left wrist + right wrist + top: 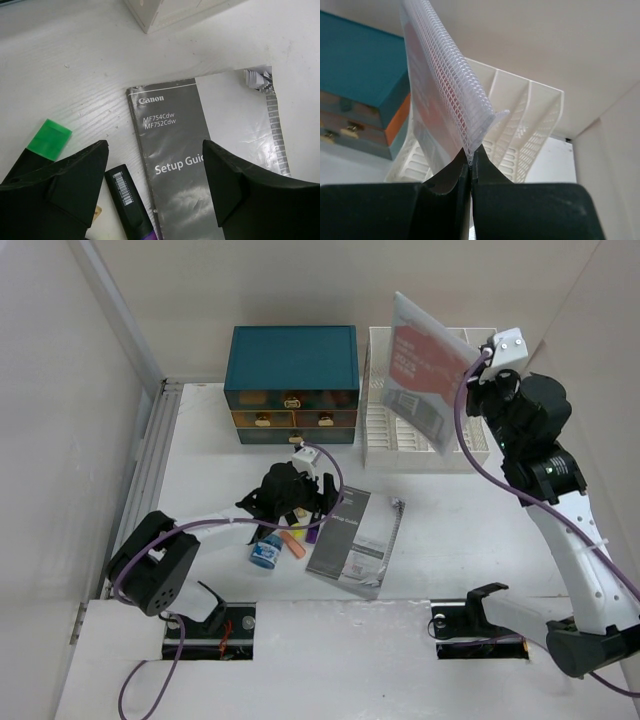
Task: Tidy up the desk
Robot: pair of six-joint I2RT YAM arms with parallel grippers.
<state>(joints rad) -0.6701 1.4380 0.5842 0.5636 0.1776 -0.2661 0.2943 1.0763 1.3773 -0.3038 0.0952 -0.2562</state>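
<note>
Top external shows the right pincer (472, 365) clamped on the edge of a clear mesh pouch (425, 365), held tilted above the white rack (385, 445), while the left pincer (155, 155) hovers, spread wide, over the Canon setup guide (357, 540) lying on the worktop (460, 530).

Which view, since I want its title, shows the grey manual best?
Left wrist: the manual is close, its Canon lettering readable. Top external shows it whole but small; right wrist misses it.
</note>
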